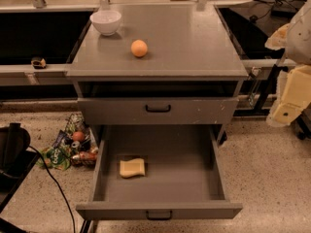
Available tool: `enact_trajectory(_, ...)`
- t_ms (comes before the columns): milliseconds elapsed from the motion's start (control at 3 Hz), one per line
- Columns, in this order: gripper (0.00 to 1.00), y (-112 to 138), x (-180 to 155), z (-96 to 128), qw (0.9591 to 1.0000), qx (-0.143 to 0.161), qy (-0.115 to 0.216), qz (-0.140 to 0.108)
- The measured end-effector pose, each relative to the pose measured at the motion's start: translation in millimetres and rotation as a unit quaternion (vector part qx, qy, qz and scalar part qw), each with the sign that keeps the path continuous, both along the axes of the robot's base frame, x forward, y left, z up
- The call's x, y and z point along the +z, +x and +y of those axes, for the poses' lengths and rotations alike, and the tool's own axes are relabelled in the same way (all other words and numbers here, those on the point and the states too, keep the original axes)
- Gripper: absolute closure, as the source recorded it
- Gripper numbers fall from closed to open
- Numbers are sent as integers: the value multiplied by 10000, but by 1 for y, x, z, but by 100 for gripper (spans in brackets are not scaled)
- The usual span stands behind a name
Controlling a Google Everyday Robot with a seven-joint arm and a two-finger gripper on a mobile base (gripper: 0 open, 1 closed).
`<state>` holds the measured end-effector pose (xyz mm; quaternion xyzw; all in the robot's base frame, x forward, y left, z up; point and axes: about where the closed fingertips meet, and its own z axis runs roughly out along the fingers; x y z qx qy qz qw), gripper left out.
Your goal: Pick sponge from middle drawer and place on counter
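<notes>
The sponge point(132, 168) is a pale-yellow foam block lying flat on the floor of the open middle drawer point(204, 178), left of its centre and towards the front. The drawer is pulled fully out, with its small black handle on the low front lip. The counter point(194, 42) is the flat grey top of the cabinet above. My gripper point(285, 108) hangs at the far right edge of the view, beside the cabinet and level with the upper drawer. It is well to the right of the sponge and holds nothing I can see.
A white bowl point(106, 21) and a round orange ball point(139, 48) stand on the counter's left half. The upper drawer point(158, 109) is closed. Snack bags and cans point(73, 148) lie on the floor left of the cabinet, with a black cable point(56, 181) nearby.
</notes>
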<state>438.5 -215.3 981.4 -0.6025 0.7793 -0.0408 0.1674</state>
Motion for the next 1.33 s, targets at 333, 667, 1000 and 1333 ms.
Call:
enact_trajectory(333,0,0,0,0,10000,0,0,0)
enact_trajectory(667,0,3,-7,5,9999,-17,117,-31)
enact_trajectory(1000,0,13,-51,26,9985,76,535,60)
enact_trajectory(1333,0,28,-115,61,9917,295,1246,148)
